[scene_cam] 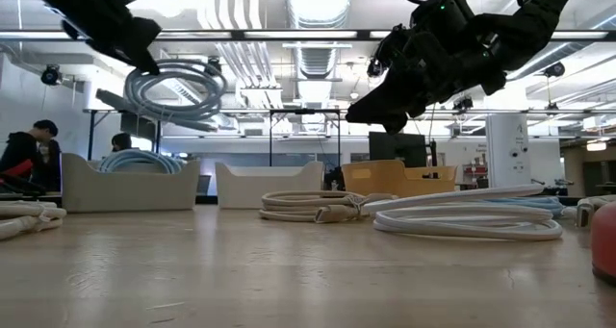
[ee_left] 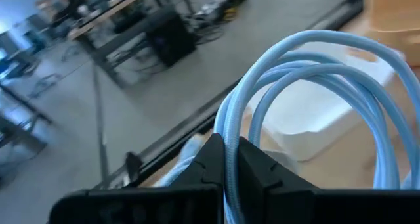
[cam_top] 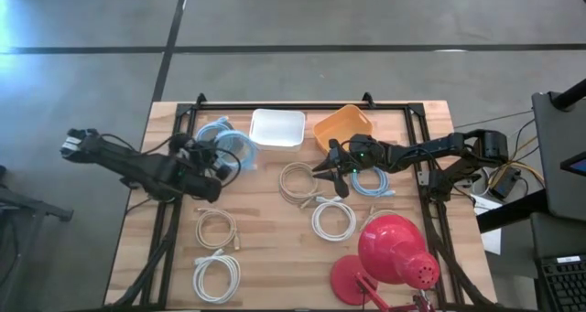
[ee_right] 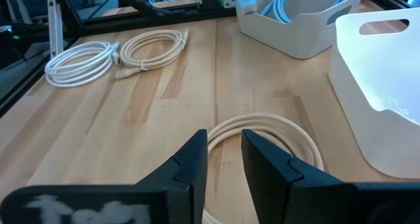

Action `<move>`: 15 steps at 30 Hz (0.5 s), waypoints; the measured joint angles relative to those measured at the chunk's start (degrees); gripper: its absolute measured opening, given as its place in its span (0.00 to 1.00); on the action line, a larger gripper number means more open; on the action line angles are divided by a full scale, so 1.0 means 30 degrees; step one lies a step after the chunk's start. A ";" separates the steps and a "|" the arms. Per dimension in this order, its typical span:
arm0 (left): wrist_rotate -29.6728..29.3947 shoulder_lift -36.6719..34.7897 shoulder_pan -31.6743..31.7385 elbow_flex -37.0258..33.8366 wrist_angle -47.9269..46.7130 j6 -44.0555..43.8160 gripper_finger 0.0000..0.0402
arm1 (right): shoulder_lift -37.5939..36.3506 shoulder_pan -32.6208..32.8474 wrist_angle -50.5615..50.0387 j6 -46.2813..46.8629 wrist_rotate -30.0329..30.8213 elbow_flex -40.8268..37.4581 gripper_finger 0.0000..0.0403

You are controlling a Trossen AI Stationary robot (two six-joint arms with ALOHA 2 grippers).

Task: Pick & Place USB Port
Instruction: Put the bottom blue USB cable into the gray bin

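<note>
Wooden table [cam_top: 265,257] has bare room between cable coils. Left gripper [ee_left: 226,159] is clamped on a light-blue cable coil [ee_left: 308,86], aloft beside the left white bin [scene_cam: 130,188]. Right gripper [ee_right: 224,159], narrowly parted and empty, hovers over a beige coil [ee_right: 269,129].

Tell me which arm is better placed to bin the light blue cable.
Left. Its gripper is shut on the light blue cable, lifted beside the bin with blue cables. The right gripper hangs open over a beige coil.

Matt wood table [cam_top: 265,248], glossy red lamp [cam_top: 396,248]
</note>
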 joint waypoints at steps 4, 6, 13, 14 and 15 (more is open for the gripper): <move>-0.0085 -0.0007 0.0485 -0.0007 -0.2531 -0.2989 0.04 | 0.0007 0.0000 -0.0006 0.0004 0.0000 0.0000 0.24; -0.0005 0.0075 0.0752 -0.0031 -0.3461 -0.4035 0.04 | 0.0007 0.0000 0.0000 -0.0015 0.0000 0.0000 0.25; 0.0191 0.0170 0.2152 -0.0558 -0.4384 -0.5282 0.04 | 0.0007 0.0000 -0.0003 -0.0016 0.0000 0.0000 0.24; 0.0192 0.0170 0.2452 -0.0706 -0.4388 -0.5416 0.04 | 0.0007 0.0000 0.0000 -0.0016 0.0000 0.0000 0.23; 0.0245 0.0170 0.2763 -0.0896 -0.4385 -0.5531 0.04 | 0.0007 0.0000 -0.0007 -0.0016 0.0000 0.0000 0.23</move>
